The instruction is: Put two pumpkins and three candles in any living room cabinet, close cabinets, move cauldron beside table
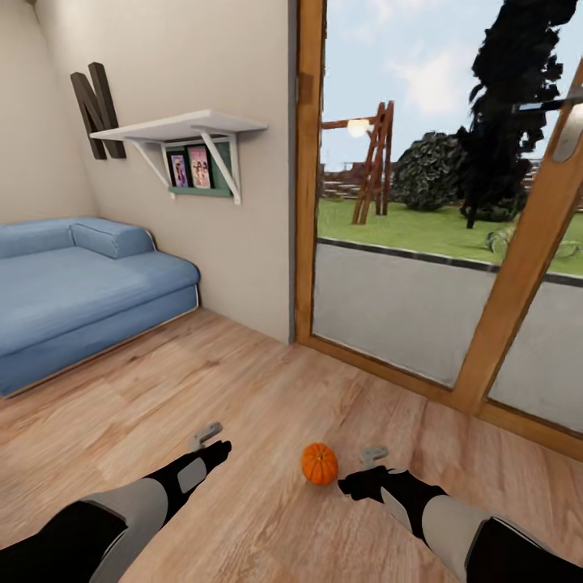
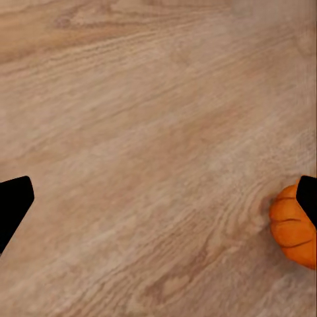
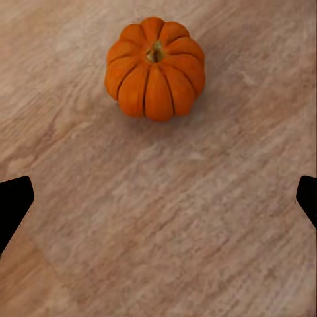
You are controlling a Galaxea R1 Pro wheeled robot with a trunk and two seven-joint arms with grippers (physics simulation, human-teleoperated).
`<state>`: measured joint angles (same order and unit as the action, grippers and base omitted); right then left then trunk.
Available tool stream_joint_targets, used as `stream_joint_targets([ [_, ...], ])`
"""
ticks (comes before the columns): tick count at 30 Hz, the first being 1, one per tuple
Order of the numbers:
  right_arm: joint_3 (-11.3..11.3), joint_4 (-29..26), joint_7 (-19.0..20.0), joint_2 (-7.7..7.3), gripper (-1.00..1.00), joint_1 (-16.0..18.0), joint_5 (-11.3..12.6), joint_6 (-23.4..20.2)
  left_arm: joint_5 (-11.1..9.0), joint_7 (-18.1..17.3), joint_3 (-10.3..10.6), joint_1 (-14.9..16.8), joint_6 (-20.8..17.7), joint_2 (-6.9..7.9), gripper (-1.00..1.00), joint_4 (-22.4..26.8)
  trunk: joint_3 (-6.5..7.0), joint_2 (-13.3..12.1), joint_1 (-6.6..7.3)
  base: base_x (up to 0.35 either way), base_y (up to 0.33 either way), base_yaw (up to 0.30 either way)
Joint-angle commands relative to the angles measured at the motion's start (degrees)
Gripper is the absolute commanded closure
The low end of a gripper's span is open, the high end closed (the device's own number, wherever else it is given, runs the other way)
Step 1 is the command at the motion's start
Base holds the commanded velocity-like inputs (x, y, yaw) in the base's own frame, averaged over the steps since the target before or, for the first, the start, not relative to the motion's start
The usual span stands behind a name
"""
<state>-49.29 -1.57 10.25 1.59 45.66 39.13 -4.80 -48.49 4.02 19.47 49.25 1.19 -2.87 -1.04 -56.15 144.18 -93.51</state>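
A pumpkin (image 1: 320,463) sits upright on the plank floor (image 1: 267,405), between the two arms and nearer the right one, close to the glass door (image 1: 421,243). In the right wrist view the pumpkin (image 3: 155,67) shows whole, stem up, ahead of the right pincer (image 3: 158,198), whose black fingertips (image 3: 13,201) stand wide apart at the frame edges with nothing between them. The left pincer (image 2: 158,205) is likewise spread wide over bare floor; there the pumpkin (image 2: 290,228) is cut off by the frame edge and partly hidden behind one fingertip (image 2: 308,198). In the head view both arms are cut off at the bottom edge. A blue sofa (image 1: 73,283) is cut off at the left, under a letter N (image 1: 97,109) and a shelf (image 1: 182,125).
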Motion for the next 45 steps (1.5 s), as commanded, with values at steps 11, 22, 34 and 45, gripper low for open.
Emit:
stream_joint_targets([
  [11,-0.4,0.1,0.2,1.66,-1.0,0.4,0.0,0.2,-0.2,-0.5,0.4,1.3,0.1,-0.78,-1.0,-0.6,-0.06,0.0,-0.02,0.061,0.0,0.003],
  [22,-0.1,0.0,0.3,1.66,-1.0,-3.2,0.3,0.2,-0.1,0.1,0.4,1.3,0.1,-0.89,-1.0,-0.8,-0.06,0.0,-0.02,0.09,0.066,0.09],
  [34,0.0,0.0,0.2,1.66,-1.0,-4.4,0.5,0.2,0.1,-0.1,0.4,1.3,0.2,-0.96,-1.0,-0.9,1.05,0.0,0.11,0.003,0.001,0.006],
  [45,0.2,0.0,0.3,1.66,-1.0,-4.4,0.6,0.1,0.3,-0.2,0.4,1.3,0.2,-1.5,-1.0,-0.7,0.96,0.0,0.11,0.0,0.0,0.007],
])
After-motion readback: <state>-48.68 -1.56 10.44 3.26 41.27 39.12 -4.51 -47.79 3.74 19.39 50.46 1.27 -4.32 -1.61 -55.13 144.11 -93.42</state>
